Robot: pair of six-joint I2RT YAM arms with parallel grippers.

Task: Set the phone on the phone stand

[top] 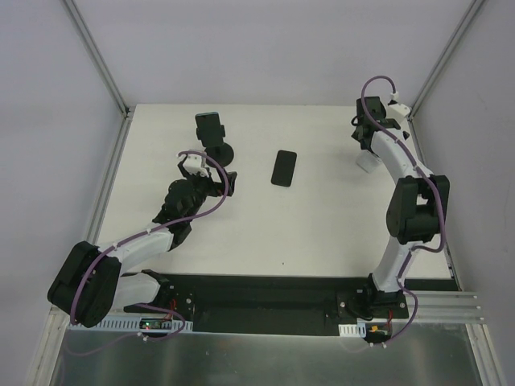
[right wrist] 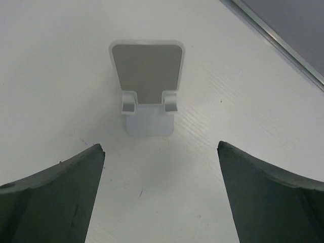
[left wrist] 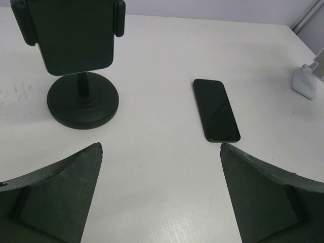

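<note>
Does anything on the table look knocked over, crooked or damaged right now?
Nothing stands out. The phone lies flat, no cracks visible; the phone stand and the black holder both stand upright.

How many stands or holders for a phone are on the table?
2. A black round-based holder stands far left, ahead of the left gripper; the silver phone stand sits far right, before the right gripper. None seems hidden.

The counter (top: 322, 233) held one phone (top: 283, 168) near its middle, one phone stand (top: 368, 163) toward the right edge, and one black holder (top: 214, 135) near the far edge. Two arms stood at the near edge: the left arm (top: 137, 241) and the right arm (top: 414, 205).
</note>
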